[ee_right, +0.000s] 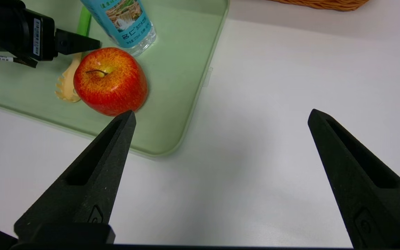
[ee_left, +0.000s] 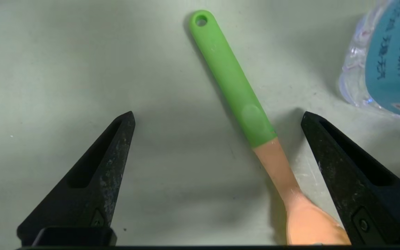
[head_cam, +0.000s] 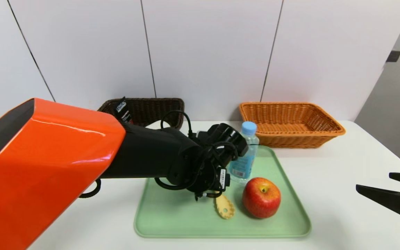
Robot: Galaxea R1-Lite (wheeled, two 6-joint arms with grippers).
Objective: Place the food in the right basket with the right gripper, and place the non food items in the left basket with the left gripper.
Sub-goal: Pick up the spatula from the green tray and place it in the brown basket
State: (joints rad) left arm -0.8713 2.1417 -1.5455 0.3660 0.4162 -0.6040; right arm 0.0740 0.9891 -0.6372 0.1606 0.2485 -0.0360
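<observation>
On the green tray lie a yellow slotted spoon with a green handle, a red-yellow apple and an upright water bottle. My left gripper is open low over the tray. The spoon's handle lies between its fingers, nearer one of them, untouched. In the head view the left wrist hides those fingers. My right gripper hangs open and empty over the bare table, to the right of the tray. A black tube leans in the dark brown left basket. The orange right basket stands behind the tray.
Both baskets stand against the back wall on the white table. The bottle stands close beside one left finger. In the right wrist view the apple lies near the tray's rim, with the bottle behind it.
</observation>
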